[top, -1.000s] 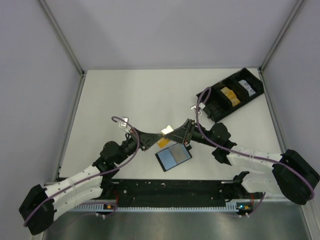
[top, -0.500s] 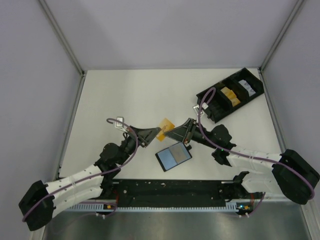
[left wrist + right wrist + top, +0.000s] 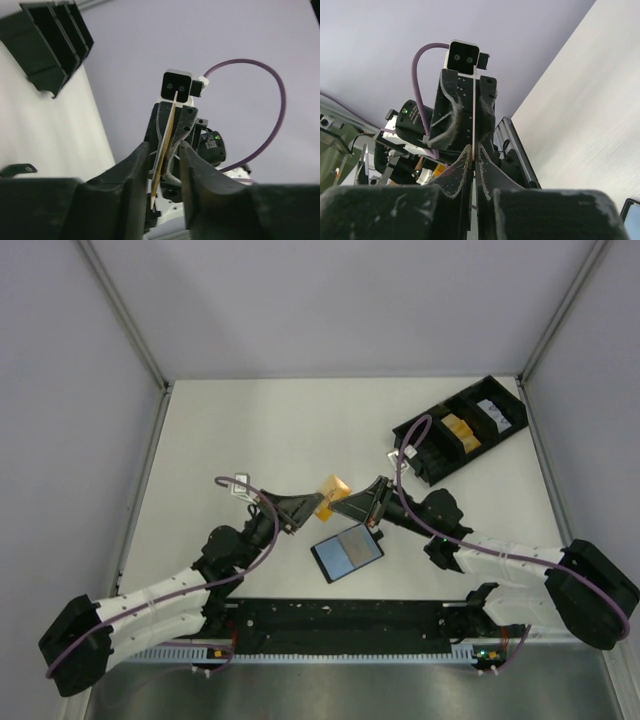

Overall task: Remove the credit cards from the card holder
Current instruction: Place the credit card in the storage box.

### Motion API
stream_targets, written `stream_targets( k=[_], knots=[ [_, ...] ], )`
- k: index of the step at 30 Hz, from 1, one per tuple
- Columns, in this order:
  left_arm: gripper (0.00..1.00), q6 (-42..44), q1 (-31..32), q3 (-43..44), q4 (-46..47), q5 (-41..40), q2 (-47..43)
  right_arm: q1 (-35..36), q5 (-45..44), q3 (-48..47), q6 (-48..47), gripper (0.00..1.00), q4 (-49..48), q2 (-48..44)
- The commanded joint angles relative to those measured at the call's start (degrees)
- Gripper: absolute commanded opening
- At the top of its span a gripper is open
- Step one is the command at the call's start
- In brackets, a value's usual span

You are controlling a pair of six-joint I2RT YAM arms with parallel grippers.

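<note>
Changing hands: one thin orange-yellow credit card point(image 3: 332, 486), passing from the left tool point(image 3: 162, 149) to the right tool point(image 3: 474, 149).

- Right tool: a second ago its jaws were standing apart; now they are pressing flat together on the card's edge and carrying it.
- Left tool: clamped on this card a second ago, it is now loosening. Its fingers are standing narrowly apart, the card running edge-on between them with a sliver of gap on each side. Whether one pad is still brushing the card cannot be told.
- Credit card: a second ago it was already held up by the left tool. It is now hanging above the white table point(image 3: 250, 430), between the two tool tips.
- Card holder point(image 3: 347, 551): a small flat black folding wallet, lying open on the table with its glossy blue-grey inside upward, just nearer than the tools. Whether further cards are sitting inside cannot be told.
- Long black compartmented tray point(image 3: 430, 458): lying well apart at the far right.

Meaning for the task: this card is judged to be out of the holder, and the handover is nearing completion.

Pose: both arms are reaching inward from their bases, forearms low, the tools meeting tip to tip over the table's middle, each wrist camera facing the other.
</note>
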State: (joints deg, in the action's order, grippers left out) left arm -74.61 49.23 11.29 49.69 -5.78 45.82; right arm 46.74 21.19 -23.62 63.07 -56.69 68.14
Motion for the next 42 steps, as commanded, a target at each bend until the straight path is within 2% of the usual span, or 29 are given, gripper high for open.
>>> stream_targets(
  k=[1,3,4,5,8,11,13,17,21,24,26,28,33,42],
  knots=[
    [0.47,2.4,0.3,0.3,-0.4,-1.8,-2.5,-2.3,1.2,-1.6,-1.3,0.0,1.3,-2.7],
    [0.64,5.0,-0.2,0.5,-3.4,-2.9,-4.6,-4.7,2.9,-2.3,-1.7,0.0,5.0,-4.1],
    [0.71,6.5,-0.7,1.4,-8.9,-3.2,-6.3,-5.9,3.6,-2.7,-2.1,0.0,7.4,-5.1],
    [0.75,8.7,-1.5,2.8,-11.7,-2.7,-7.9,-7.4,4.2,-3.4,-2.8,0.0,10.3,-6.2],
    [0.8,16.7,-4.7,8.6,-27.1,-1.0,-11.2,-13.1,6.1,-5.9,-6.0,0.0,22.3,-9.6],
    [0.81,23.0,-10.4,14.2,-38.1,2.8,-12.9,-20.3,9.1,-11.3,-10.3,0.0,37.6,-11.1],
    [0.83,26.9,-16.2,18.0,-43.2,11.0,-12.0,-26.2,11.8,-14.1,-12.6,0.0,43.9,-10.7],
    [0.91,35.8,-26.2,29.5,-54.9,21.3,-5.6,-36.9,14.0,-21.0,-18.0,0.0,55.1,-7.6],
    [0.94,47.8,-29.5,38.3,-65.4,24.7,2.9,-48.0,15.1,-25.9,-20.2,0.0,59.0,-2.0],
    [0.96,57.2,-30.3,40.0,-69.3,22.1,6.5,-52.8,13.6,-30.1,-21.8,0.0,60.6,4.8],
    [0.98,59.2,-30.5,39.7,-70.6,20.1,7.6,-55.1,11.1,-33.3,-23.5,0.0,61.9,9.3],
    [0.98,59.7,-31.3,39.4,-71.7,21.2,7.6,-56.5,9.3,-36.6,-25.4,0.0,63.2,13.9],
    [0.98,61.2,-31.6,37.8,-71.3,17.1,5.2,-58.8,5.8,-44.1,-27.8,0.0,64.2,24.8],
    [0.97,62.3,-31.8,37.9,-72.1,14.4,6.1,-60.4,4.6,-56.9,-28.5,0.0,65.8,39.3]
  ],
)
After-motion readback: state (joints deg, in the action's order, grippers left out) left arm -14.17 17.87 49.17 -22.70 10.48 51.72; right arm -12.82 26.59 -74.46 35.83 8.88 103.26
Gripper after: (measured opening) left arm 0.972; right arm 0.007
